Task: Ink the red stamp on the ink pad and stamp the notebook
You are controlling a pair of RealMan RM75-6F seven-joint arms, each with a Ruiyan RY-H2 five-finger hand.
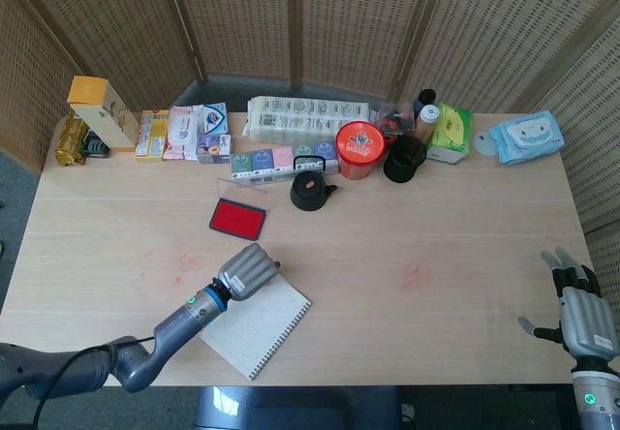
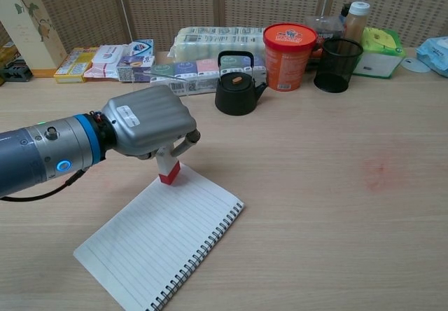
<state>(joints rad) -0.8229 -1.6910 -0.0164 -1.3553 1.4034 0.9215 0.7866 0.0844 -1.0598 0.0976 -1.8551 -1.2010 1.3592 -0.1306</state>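
The fingers [image 2: 183,141] of the left hand [image 2: 147,122] curl in and pinch the red stamp [image 2: 169,170], a small block with a pale upper body and a red base, held upright with its base at or just over the top corner of the notebook [image 2: 159,235]; whether it touches the paper cannot be told. The hand's back is smooth grey metal, rounded like a shell, and a blue ring joins it to the grey forearm. In the head view the same hand [image 1: 248,271] covers the stamp and sits over the notebook's [image 1: 262,324] upper-left edge.

The notebook lies flat below the fingers, a white ruled page set diagonally, with a dark wire spiral along its right side. Beyond the fingers, well apart, the ink pad [image 1: 238,218] lies open on the table [image 1: 436,227], a flat rectangle with a dark rim, a red felt face and a clear lid standing behind it. The table is pale wood with faint reddish smudges.

Farther back and to the right of the fingers stands a small black kettle [image 2: 235,85], a glossy orange tub with a red lid [image 2: 285,45] and a black mesh cup [image 2: 339,64].

The right hand [image 1: 585,316] hangs off the table's near right corner, fingers [image 1: 562,261] spread and holding nothing.
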